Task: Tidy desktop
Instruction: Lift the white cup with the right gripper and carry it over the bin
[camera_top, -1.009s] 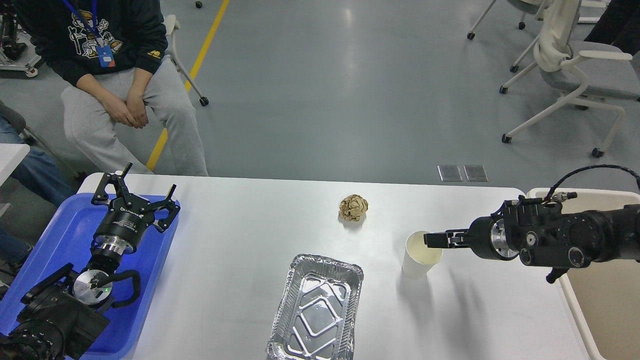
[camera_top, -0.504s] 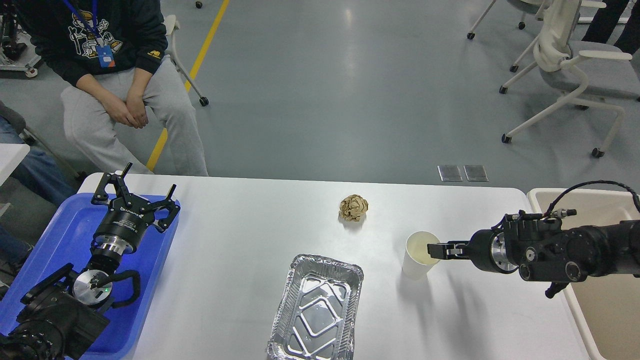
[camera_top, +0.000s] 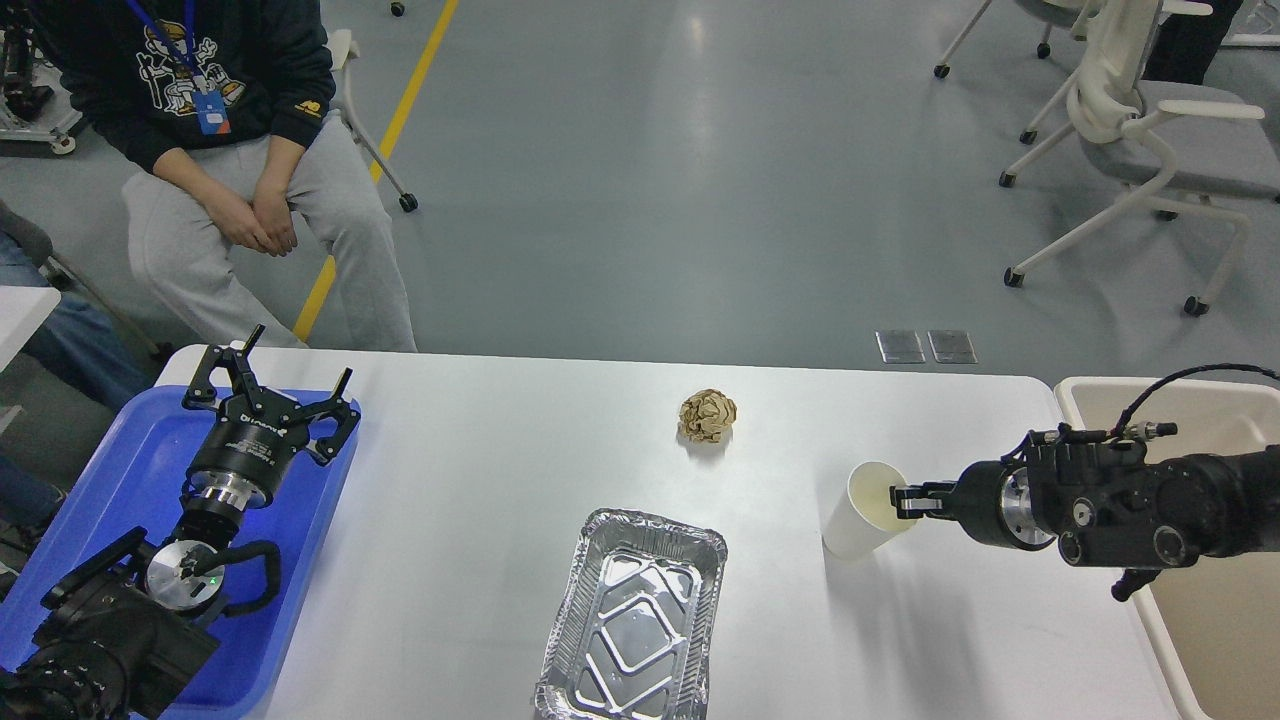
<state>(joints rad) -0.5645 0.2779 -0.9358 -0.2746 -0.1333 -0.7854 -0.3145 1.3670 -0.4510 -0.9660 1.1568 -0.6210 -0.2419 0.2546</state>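
The white desktop (camera_top: 480, 480) holds a crumpled brown paper ball (camera_top: 707, 415) at the middle back, an empty foil tray (camera_top: 635, 620) at the front middle and a white paper cup (camera_top: 862, 515) at the right. My right gripper (camera_top: 900, 497) comes in from the right and is shut on the cup's right rim. The cup leans to the right, its base on the desktop. My left gripper (camera_top: 275, 388) is open and empty above the blue tray (camera_top: 120, 470) at the left.
A beige bin (camera_top: 1200, 610) stands off the desktop's right edge, under my right arm. A seated person (camera_top: 230, 150) is behind the left back corner. Office chairs (camera_top: 1140, 130) stand at the far right.
My right gripper has drawn back to the right with the cup's rim in it. The cup has slid right and now leans that way. The left arm has not moved.
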